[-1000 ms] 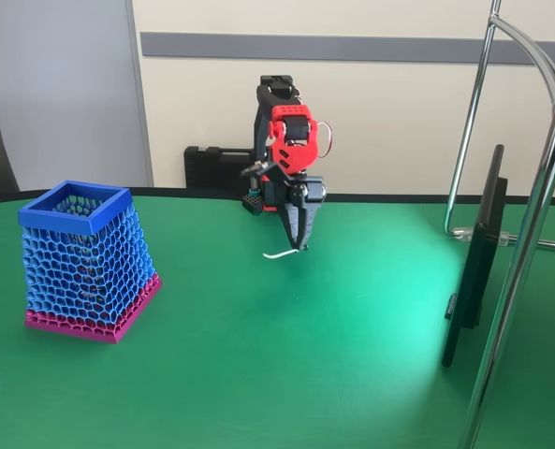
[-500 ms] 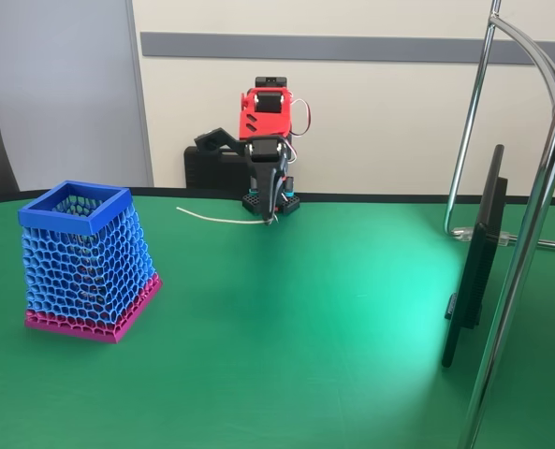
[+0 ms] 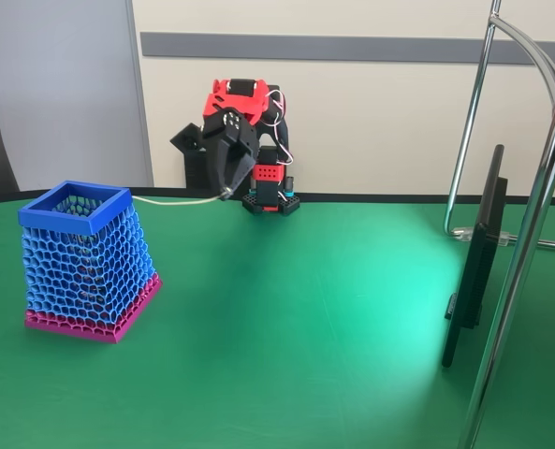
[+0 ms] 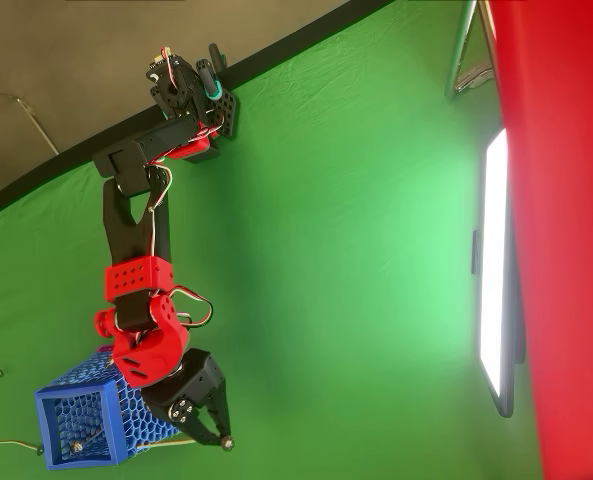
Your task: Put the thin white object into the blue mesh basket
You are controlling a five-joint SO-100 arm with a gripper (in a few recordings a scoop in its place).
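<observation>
1. Basket first: the blue mesh basket [image 3: 88, 259] stood nearest the fixed camera on the green table [image 3: 305, 355], upright, its square rim open upward and its magenta base on the cloth.
2. Beyond the basket's rim, the thin white object [image 3: 176, 199] hung in the air, not yet over the opening.
3. Its long axis ran roughly level, free end pointing toward the basket, the other end in the gripper [image 3: 226, 193].
4. The jaws were pinched closed on that end.
5. Carrying looked to be the step in hand; next, the strand wants tipping downward above the opening before release.
</observation>
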